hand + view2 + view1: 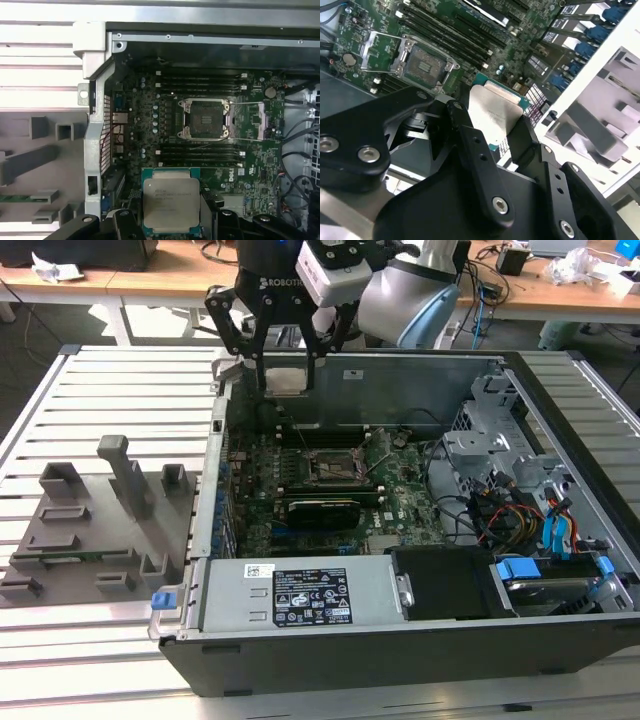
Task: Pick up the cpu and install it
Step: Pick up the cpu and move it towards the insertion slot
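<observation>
Black jaws point downward, clamping the cpu (285, 380) above the case (420, 390).

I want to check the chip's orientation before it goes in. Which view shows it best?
First wrist view: the chip faces the camera flat, its top unobstructed. The second wrist view shows it tilted, partly behind the pincer; the exterior view shows it small and distant.
</observation>
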{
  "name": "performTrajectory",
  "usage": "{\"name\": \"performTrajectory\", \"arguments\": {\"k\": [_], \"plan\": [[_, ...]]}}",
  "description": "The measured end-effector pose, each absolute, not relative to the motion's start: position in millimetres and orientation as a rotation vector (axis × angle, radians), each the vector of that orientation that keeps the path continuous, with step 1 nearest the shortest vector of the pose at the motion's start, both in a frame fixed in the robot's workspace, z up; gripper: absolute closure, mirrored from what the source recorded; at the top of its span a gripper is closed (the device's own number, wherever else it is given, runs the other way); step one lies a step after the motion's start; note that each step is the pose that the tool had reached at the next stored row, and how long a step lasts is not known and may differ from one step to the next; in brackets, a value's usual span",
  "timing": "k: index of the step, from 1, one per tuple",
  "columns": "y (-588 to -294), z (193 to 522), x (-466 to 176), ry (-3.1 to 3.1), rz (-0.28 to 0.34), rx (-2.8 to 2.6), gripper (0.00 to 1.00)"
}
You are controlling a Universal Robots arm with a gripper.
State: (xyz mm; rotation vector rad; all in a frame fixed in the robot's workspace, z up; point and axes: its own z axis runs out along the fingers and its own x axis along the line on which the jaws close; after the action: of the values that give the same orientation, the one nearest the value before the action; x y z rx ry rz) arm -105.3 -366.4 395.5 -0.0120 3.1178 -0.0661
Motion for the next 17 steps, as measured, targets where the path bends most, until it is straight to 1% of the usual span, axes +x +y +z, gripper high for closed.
{"name": "performTrajectory", "arguments": {"k": [17], "plan": [[-360.9,382.7,-75.6,3.118,-0.067,-0.012,0.46]]}}
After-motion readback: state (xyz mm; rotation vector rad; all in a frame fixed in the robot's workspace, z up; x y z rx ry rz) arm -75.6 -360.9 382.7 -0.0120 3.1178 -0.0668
